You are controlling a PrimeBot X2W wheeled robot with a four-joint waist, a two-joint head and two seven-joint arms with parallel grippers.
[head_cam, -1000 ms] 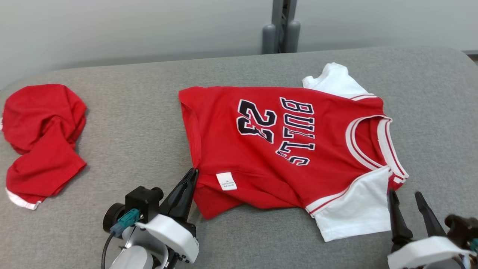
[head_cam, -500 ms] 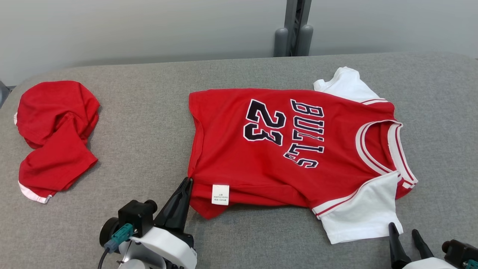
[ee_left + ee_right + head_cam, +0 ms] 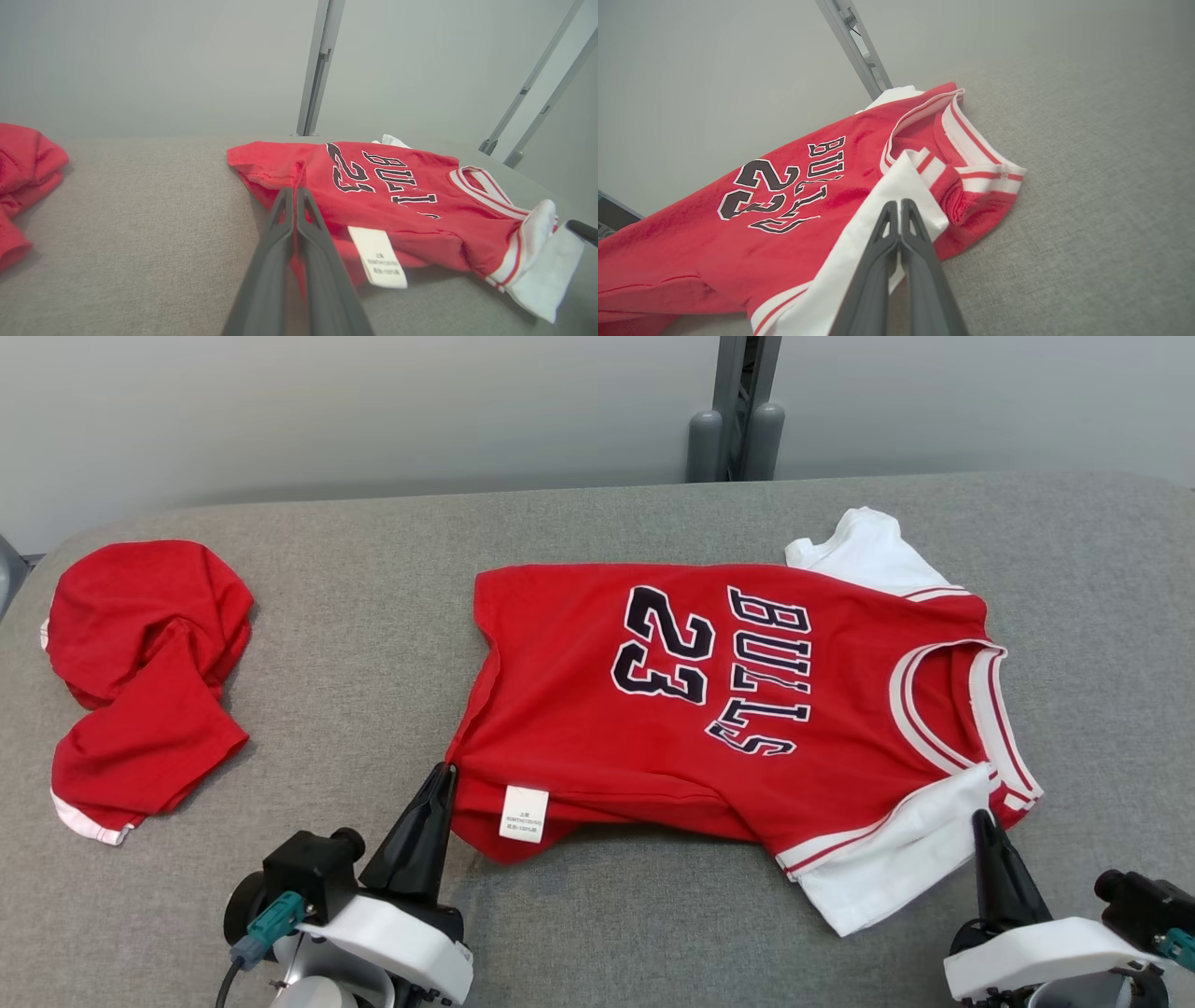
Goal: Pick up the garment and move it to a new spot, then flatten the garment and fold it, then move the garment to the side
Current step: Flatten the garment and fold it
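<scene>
A red "BULLS 23" jersey (image 3: 709, 709) with white sleeves lies spread on the grey padded table (image 3: 355, 616), neck to the right. My left gripper (image 3: 444, 773) is shut on the jersey's lower-left hem corner, close to the white care label (image 3: 524, 813). The left wrist view shows its fingers (image 3: 295, 191) pressed together with red cloth (image 3: 387, 186) pinched between them. My right gripper (image 3: 980, 819) is shut on the near white sleeve (image 3: 896, 868). In the right wrist view that gripper (image 3: 900, 204) is clamped on the sleeve edge beside the striped collar (image 3: 966, 140).
A second red garment (image 3: 140, 663) lies crumpled at the table's left end, also at the left edge of the left wrist view (image 3: 23, 172). A grey metal post (image 3: 738, 411) stands behind the table against the wall. Bare grey surface lies between the two garments.
The right gripper, open a second ago, has come up to the near white sleeve and shut on it. The left gripper has drawn the hem corner slightly leftward. The camera shifted early on.
</scene>
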